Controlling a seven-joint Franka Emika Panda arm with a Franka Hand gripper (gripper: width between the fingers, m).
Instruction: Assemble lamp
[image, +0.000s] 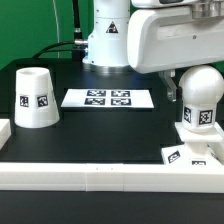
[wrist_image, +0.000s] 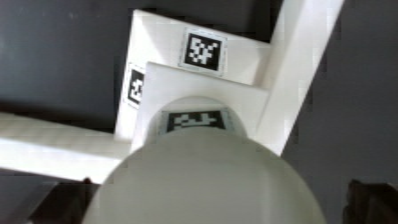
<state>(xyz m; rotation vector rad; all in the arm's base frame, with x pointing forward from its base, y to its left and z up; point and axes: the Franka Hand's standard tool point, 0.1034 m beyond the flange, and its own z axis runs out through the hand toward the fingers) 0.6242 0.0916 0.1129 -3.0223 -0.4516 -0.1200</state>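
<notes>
The white round-topped bulb (image: 203, 100) stands upright on the low square base (image: 192, 152) at the exterior view's right, against the front rail. My gripper (image: 198, 85) is lowered over the bulb's top. In the wrist view the bulb (wrist_image: 196, 175) fills the space between my dark fingers (wrist_image: 57, 205), with a thin gap showing on one side, so the jaws straddle it, open. The tagged base (wrist_image: 178, 60) lies beneath it in the corner of the rails. The cup-like shade (image: 35, 97) stands alone at the exterior view's left, wide end down.
The marker board (image: 108, 98) lies flat in the middle of the black table. A long white rail (image: 90, 175) runs along the front edge, and another rail (wrist_image: 306, 60) runs beside the base. The arm's white base (image: 105, 40) stands behind.
</notes>
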